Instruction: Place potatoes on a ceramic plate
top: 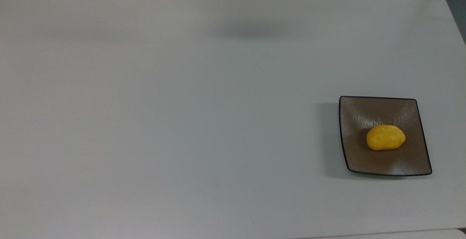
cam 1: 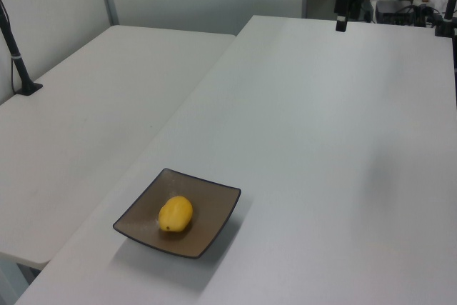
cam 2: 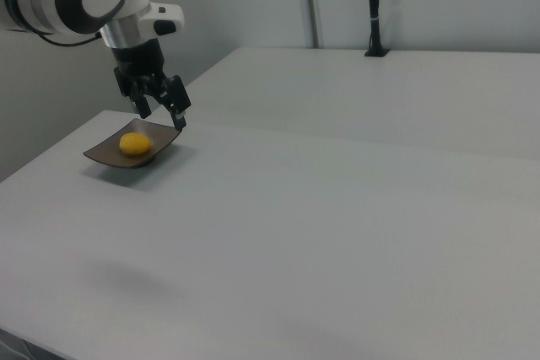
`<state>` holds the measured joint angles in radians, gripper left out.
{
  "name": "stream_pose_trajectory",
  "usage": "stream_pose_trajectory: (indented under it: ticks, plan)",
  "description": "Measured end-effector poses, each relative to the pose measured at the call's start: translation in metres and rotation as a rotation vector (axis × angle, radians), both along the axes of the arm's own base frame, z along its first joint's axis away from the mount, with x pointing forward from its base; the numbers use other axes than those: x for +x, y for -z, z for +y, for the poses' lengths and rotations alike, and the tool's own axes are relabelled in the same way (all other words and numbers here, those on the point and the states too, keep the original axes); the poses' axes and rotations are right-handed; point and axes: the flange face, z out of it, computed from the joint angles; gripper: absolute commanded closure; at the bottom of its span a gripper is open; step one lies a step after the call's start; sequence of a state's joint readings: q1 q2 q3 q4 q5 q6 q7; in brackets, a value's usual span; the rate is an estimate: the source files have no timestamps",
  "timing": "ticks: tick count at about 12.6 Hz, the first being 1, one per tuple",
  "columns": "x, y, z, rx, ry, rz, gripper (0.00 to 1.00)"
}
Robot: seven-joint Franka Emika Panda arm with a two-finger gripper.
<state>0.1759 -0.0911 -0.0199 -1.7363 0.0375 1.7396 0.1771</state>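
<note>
**First:** Nearest in the left view, your potatoes point(top: 385, 137) were one yellow lump lying inside the ceramic plate point(top: 360, 113). It sat far to the top view's right of centre, with nothing touching it. By my reading, the placing itself was done.

**Second:** Agreed, so the step you had in hand was getting clear of it. The worktop point(top: 182, 122) between the plate and the arm was bare, which gave you room.

**First:** Farther off, your end effector point(cam 2: 162, 113) hung raised over the far end of the worktop. Its two fingers were spread apart with nothing between them. In the right view it looked as if it overlapped the plate's edge, but the left view put it well apart from the plate.

**Second:** To do that step well, you needed to hold that height and leave the fingers spread. You also needed to keep any path away from the plate. A low sweep back over an upturned corner could have nudged the plate and rolled the smooth lump off.

**First:** A slow stop over the bare surface was all you needed.
</note>
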Motion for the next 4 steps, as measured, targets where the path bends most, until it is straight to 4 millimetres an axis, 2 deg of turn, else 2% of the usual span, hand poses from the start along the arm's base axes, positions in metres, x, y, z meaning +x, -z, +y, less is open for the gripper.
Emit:
stream_pose_trajectory:
  ticks: [4]
  plan:
    - [0.0106,0.0054,0.0045,-0.006,-0.122,-0.051,0.0]
